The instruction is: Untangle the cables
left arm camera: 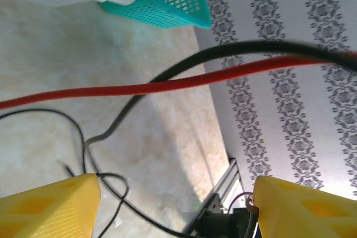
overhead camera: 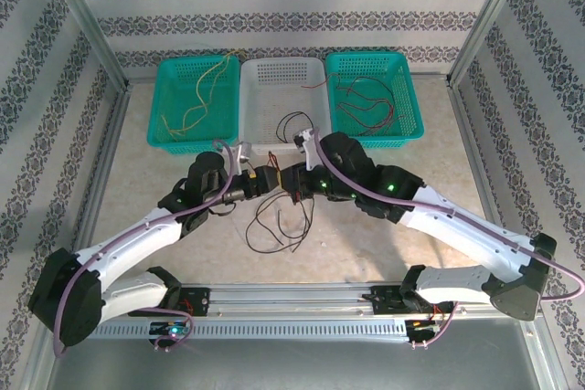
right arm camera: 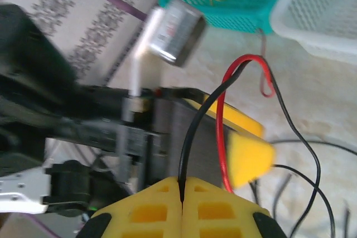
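The cables (overhead camera: 279,224) lie as a loose tangle of thin black loops near the middle of the table (overhead camera: 457,162), a little toward its near edge. From that heap a black cable (right arm camera: 188,137) and a red cable (right arm camera: 221,132) rise together. In the right wrist view they arch side by side. The black cable runs straight down into the seam of the right gripper (right arm camera: 182,182), whose jaws are pressed together, pinching it. The red cable drops just beside that seam and may be caught there too, but the blur makes it hard to be sure.

In the left wrist view a red and a black strand cross in the air beyond the left gripper (left arm camera: 177,187). Its jaws stand spread wide, and neither strand touches them. Thinner black strands (left arm camera: 106,188) curl on the table underneath.

Along the far edge of the table three baskets stand side by side in a row. The left teal basket (overhead camera: 183,145) holds yellow cables (overhead camera: 196,102). The white basket (overhead camera: 283,62) in the middle holds one black loop (overhead camera: 294,123). The right teal basket (overhead camera: 384,142) holds red cables (overhead camera: 366,107).
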